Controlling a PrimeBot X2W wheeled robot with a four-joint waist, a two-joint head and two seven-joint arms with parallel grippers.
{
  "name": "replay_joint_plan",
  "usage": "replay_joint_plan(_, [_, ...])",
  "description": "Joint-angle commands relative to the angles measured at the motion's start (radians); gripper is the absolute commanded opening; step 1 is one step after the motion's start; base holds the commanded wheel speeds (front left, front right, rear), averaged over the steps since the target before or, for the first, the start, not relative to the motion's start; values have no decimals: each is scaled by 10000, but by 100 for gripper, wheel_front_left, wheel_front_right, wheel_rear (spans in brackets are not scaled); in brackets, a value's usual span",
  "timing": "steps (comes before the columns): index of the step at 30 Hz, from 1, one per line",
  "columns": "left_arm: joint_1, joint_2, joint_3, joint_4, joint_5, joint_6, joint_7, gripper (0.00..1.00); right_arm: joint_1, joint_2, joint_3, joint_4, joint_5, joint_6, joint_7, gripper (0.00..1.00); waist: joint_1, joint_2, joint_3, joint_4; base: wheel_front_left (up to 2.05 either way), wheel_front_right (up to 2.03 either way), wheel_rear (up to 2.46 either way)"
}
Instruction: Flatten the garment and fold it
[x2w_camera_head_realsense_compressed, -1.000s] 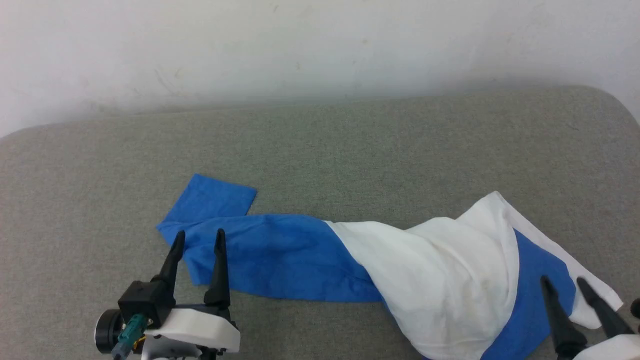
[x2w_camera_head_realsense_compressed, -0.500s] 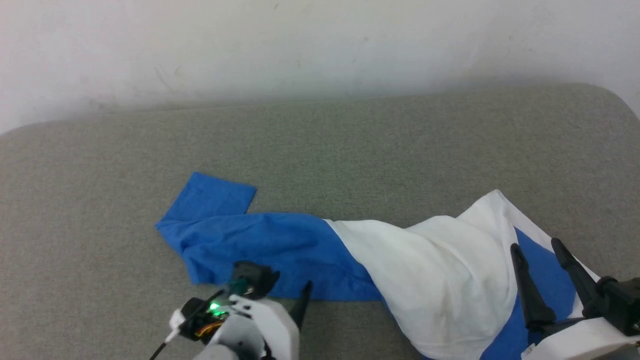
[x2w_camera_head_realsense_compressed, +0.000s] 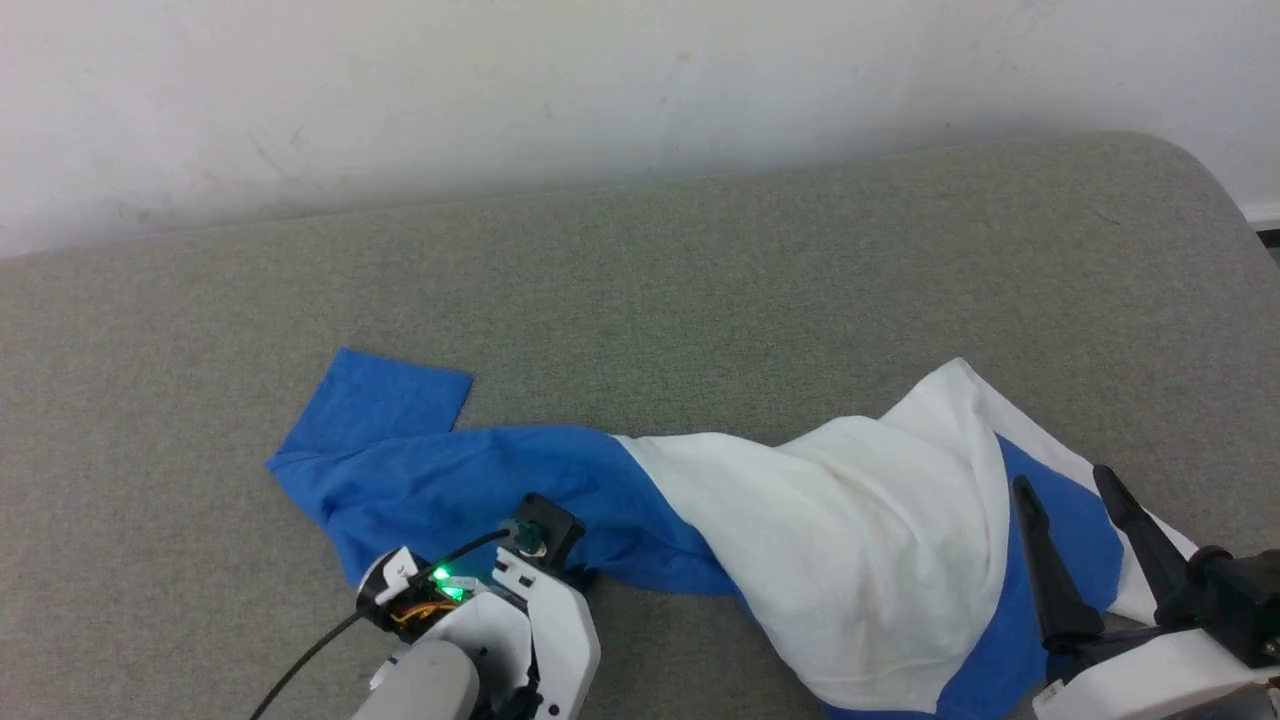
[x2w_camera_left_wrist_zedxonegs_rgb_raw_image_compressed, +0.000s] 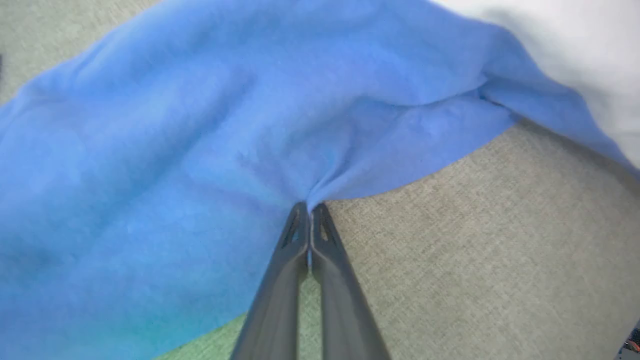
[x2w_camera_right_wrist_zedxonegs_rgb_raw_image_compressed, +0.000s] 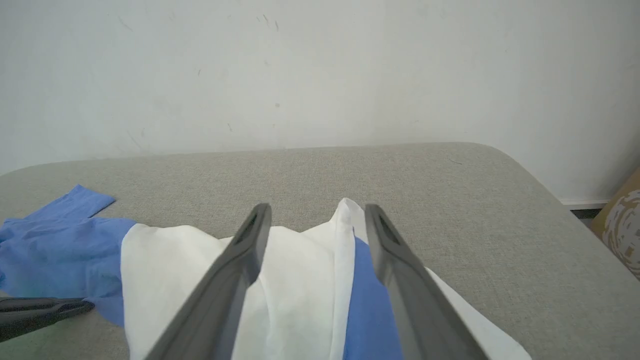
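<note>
Garment lies bunched in long twist across grey padded surface. My left gripper pinches blue near edge; right gripper hangs spread over blue-white end. Risk, I judge: thin pinch slips on lift, or one-sided pull tightens twist.

The shirt is white in the middle and bright blue at the sleeve and sides; the cushion is grey-green with a fine woven speckle; the wall is white with faint dark marks; the left gripper and right gripper are black; the left arm and right arm are white; a light glows green; a box is brown with pale blotches.
</note>
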Motion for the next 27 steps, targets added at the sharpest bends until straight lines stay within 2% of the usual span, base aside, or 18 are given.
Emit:
replay_joint_plan(1, [171, 142, -58, 286, -23, -50, 6, 0, -92, 63, -32, -29, 64, -7, -83, 100, -1, -1, -2, 19, 0, 0, 0])
replay_joint_plan(5, [276, 542, 696, -203, -343, 313, -686, 0, -30, 126, -128, -29, 133, -7, -103, 100, -1, -1, -68, 64, 0, 0, 0])
replay_joint_plan(9, [712, 1233, 1811, -1294, -697, 986, -1049, 0, 72, 177, -292, 17, 184, -7, -31, 100, -1, -1, -144, 205, 0, 0, 0])
replay_joint_plan(13, [1453, 2021, 3055, -2641, -1067, 1744, -833, 0, 150, 222, -411, 53, 251, -7, 13, 100, -1, -1, -136, 391, 0, 0, 0])
replay_joint_plan(17, [2472, 2473, 4113, -3925, -1391, 2569, -241, 0, 143, 247, -452, 96, 258, -7, 67, 100, -1, -1, -85, 528, 0, 0, 0])
replay_joint_plan(22, [3500, 2559, 5139, -4383, -1770, 3365, 59, 0, 52, 246, -466, 167, 225, -7, 176, 100, -1, -1, -2, 591, 0, 0, 0])
replay_joint_plan(25, [3819, 2286, 5306, -4223, -2097, 3413, -139, 0, 4, 225, -463, 220, 211, -7, 217, 100, -1, -1, 21, 589, 0, 0, 0])
replay_joint_plan(26, [3851, 2103, 5328, -4148, -2285, 3375, -270, 27, -10, 214, -455, 235, 213, -7, 224, 100, -1, -1, 21, 582, 0, 0, 0])
replay_joint_plan(27, [3868, 1938, 5331, -4102, -2435, 3320, -433, 100, -19, 198, -443, 255, 217, -7, 233, 100, -1, -1, 6, 575, 0, 0, 0])
